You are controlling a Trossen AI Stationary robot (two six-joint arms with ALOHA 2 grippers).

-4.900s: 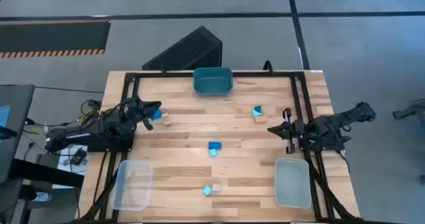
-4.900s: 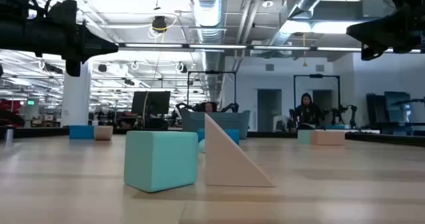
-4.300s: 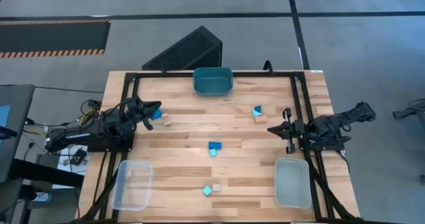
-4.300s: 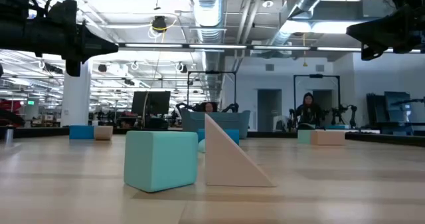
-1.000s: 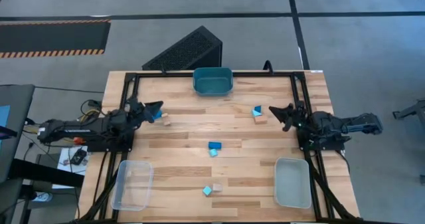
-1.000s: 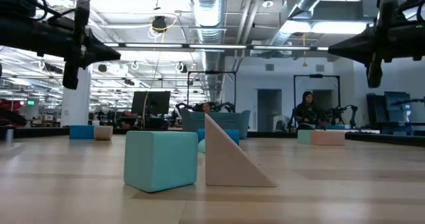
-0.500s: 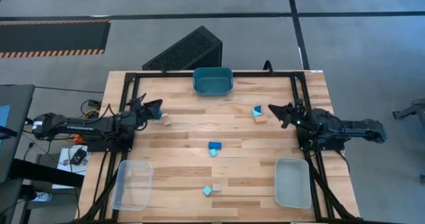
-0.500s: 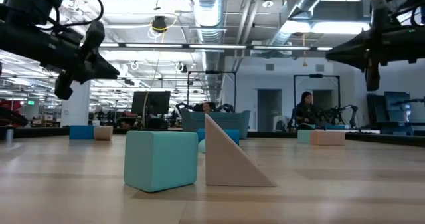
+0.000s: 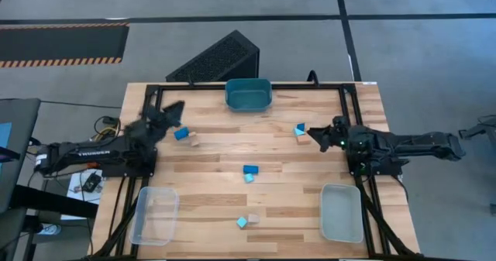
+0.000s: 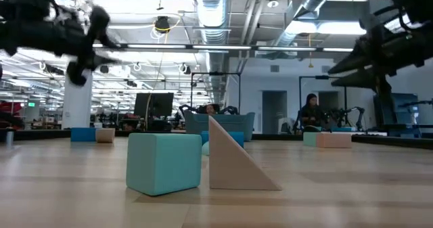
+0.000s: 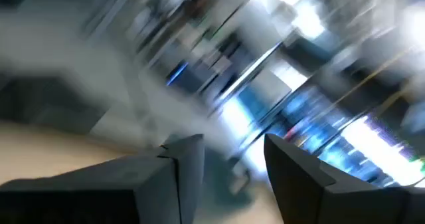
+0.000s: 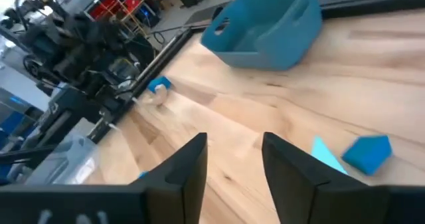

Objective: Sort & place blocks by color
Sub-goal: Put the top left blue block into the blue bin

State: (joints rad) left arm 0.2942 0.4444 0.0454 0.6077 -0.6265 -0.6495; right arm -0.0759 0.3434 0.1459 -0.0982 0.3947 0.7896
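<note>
The right gripper, jaws apart and empty, is best lowered squarely over the small blue wooden block; the left gripper, likewise parted, holds nothing.

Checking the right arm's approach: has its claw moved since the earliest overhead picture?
Yes. The right claw swung from beside the table's right rail toward the far teal plastic bin.
</note>
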